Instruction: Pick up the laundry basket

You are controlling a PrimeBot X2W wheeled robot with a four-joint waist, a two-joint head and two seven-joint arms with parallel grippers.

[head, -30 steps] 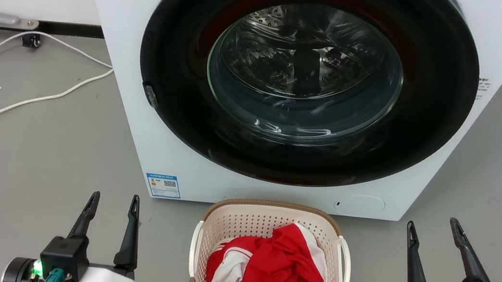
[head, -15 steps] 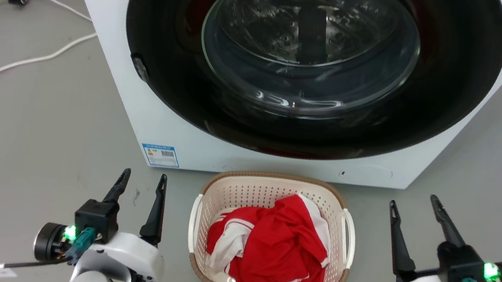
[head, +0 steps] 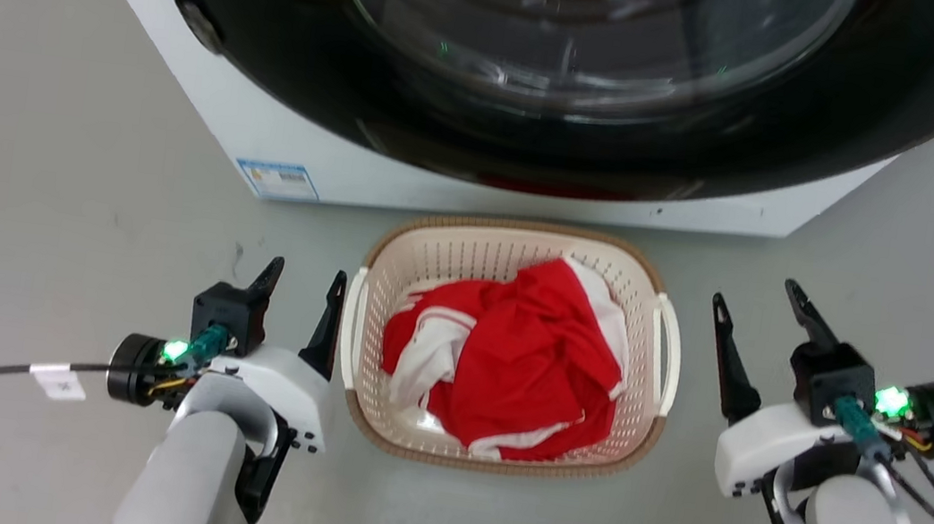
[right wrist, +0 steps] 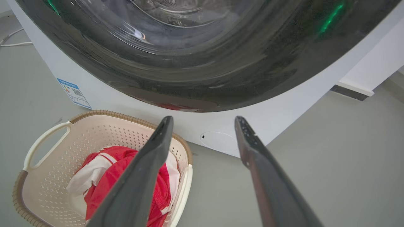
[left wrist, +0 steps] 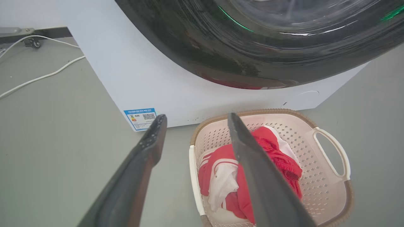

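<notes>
Head view: you see the basket (head: pixel 476 259) on the floor before the washer (head: pixel 335 164), between the left gripper (head: pixel 308 268) and the right gripper (head: pixel 754 291). Both are spread wide and empty. The left is just beside the basket's side, the right near it.
Left wrist view: the basket (left wrist: pixel 315 176) lies right of your parted fingers (left wrist: pixel 151 142).
Right wrist view: the basket (right wrist: pixel 94 132) lies lower left.

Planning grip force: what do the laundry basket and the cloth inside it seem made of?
The laundry basket: likely matte cream moulded plastic, judging by its regular holes; brown rim looks woven, possibly moulded. The cloth: soft fabric, creased and crumpled.
</notes>
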